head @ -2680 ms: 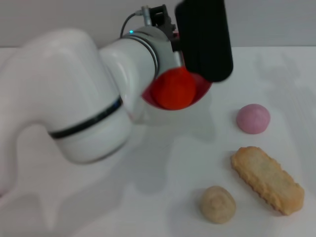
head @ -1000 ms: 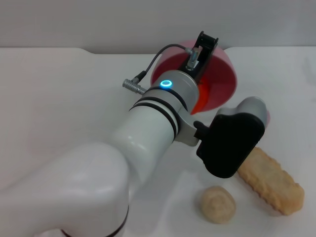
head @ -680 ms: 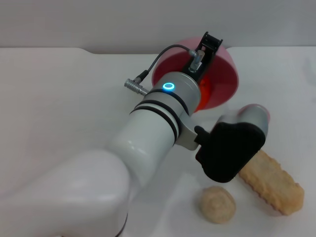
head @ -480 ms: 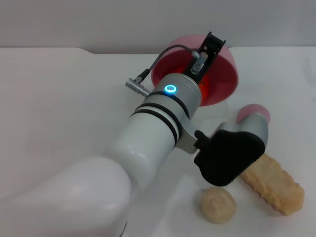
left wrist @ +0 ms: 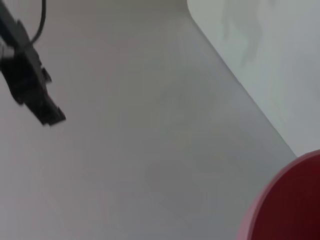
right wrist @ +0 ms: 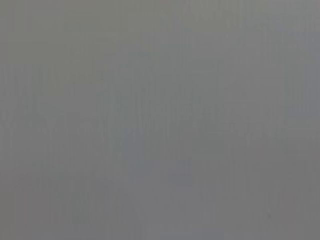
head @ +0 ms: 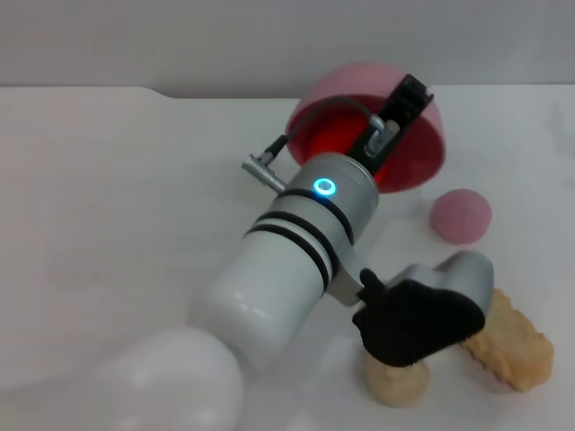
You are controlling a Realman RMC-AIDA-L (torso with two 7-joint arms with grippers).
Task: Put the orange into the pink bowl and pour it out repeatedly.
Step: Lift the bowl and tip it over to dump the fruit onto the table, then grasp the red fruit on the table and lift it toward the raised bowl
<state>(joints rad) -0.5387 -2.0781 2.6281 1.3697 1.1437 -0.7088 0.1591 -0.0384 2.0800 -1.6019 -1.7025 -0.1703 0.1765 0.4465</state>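
The left gripper (head: 395, 112) sits in the upper centre-right of the head view, at the end of the white arm that rises diagonally from the lower left; its black finger part lies against the pink bowl (head: 422, 153), and the fingers are clamped on the rim. The bowl is tilted on its side, its reddish inside turned toward the arm. An orange-red glow shows inside it beside the wrist, yet the orange itself cannot be made out. There is one bowl, one pale pink ball (head: 461, 216) to the lower right of the bowl and apart from it, one long beige biscuit-shaped piece (head: 512, 337) at the lower right, and one round beige lump (head: 395, 382) at the bottom, partly covered by the arm's black camera housing (head: 413, 319). A blue ring light (head: 324, 188) glows on the wrist, with a grey cable plug (head: 265, 162) jutting toward the left. The bowl is held up above a plain white table (head: 117, 197), on which the other things lie, with a grey wall (head: 180, 40) across the top. The left wrist view shows only a curved edge of the bowl (left wrist: 287, 200) in its lower right corner, a black bracket with a cable (left wrist: 27, 82) at upper left, and grey wall and white surface. The right wrist view is uniform grey, and the right gripper appears nowhere.
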